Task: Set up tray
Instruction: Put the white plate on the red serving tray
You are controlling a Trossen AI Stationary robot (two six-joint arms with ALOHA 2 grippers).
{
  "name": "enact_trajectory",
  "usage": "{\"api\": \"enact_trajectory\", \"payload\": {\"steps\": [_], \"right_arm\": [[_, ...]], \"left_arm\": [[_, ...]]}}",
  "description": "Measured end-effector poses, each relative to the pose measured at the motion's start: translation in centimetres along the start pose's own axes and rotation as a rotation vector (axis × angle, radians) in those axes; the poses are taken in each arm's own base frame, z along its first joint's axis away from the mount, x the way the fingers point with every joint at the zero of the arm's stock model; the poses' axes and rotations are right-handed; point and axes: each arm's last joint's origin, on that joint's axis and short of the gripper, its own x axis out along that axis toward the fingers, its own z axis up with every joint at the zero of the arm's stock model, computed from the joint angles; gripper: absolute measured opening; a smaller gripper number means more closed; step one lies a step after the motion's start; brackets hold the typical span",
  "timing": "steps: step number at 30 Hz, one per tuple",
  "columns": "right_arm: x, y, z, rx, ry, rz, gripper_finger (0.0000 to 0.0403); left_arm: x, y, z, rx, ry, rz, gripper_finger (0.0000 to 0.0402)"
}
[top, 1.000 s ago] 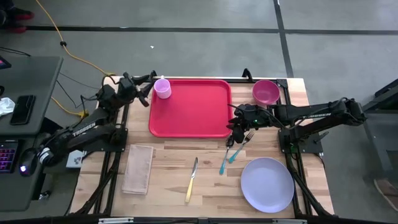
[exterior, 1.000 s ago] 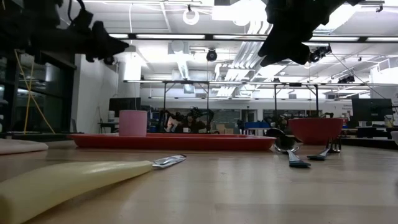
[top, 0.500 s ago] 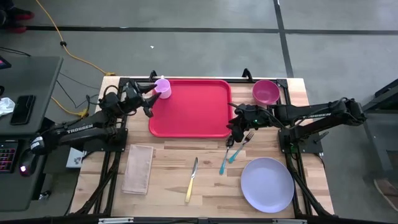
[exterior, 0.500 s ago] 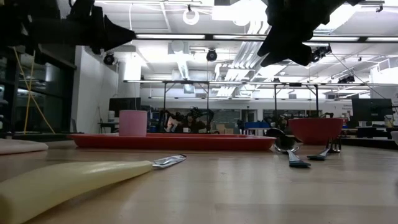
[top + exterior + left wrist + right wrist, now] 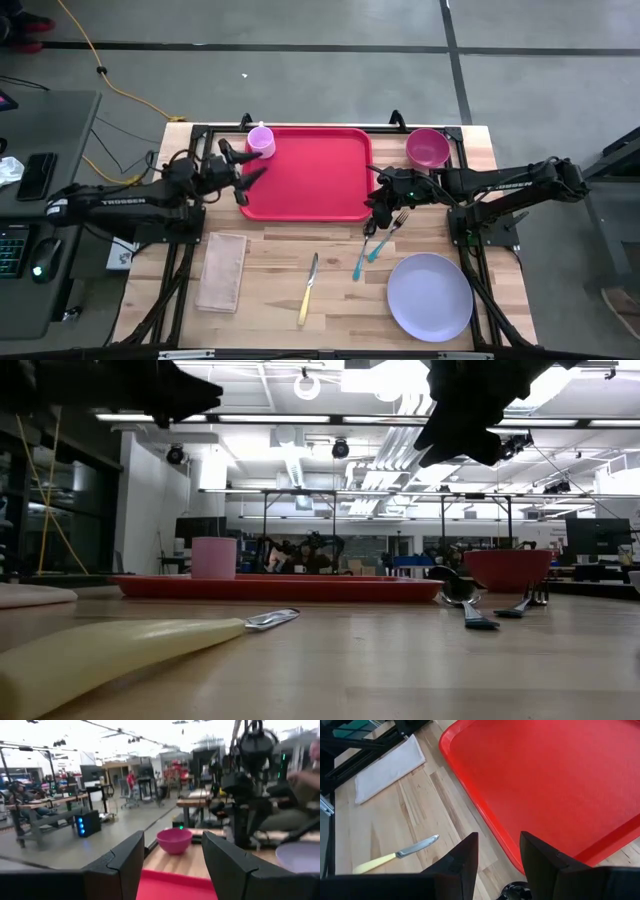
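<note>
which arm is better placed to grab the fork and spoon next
Right, probably. The right gripper hangs open beside the tray's right edge, almost over the fork and spoon. The left gripper, also open, is over the tray's far left edge, by the cup.

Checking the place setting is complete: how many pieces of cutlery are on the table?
3: a yellow-handled knife near the front edge, and a blue-handled fork and a blue-handled spoon right of the tray.
</note>
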Motion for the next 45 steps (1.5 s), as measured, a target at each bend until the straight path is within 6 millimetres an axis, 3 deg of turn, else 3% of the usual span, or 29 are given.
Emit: {"api": "enact_trajectory", "payload": {"steps": [7,15,22,28,45], "right_arm": [[0.0,0.1,0.0,-0.002,0.019,0.031,0.0124],[0.0,0.3,-0.2,-0.008,0.064,0.091,0.0124],[-0.1,0.3,-0.4,-0.118,0.105,0.144,0.0124],[-0.1,0.3,-1.0,-0.188,0.19,0.2,0.0124],[-2.4,1.6,-6.9,-0.415,0.646,0.19,0.0124]], "left_arm": [[0.6,-1.5,1.7,0.082,0.196,-0.004,0.023],[0.0,-3.1,0.9,-0.012,0.329,-0.1,0.023],[-0.9,-4.5,0.3,-0.125,0.426,-0.171,0.023],[-1.1,-5.7,-0.6,-0.17,0.498,-0.097,0.023],[0.0,-7.6,-3.2,-0.371,0.634,0.037,0.023]]}}
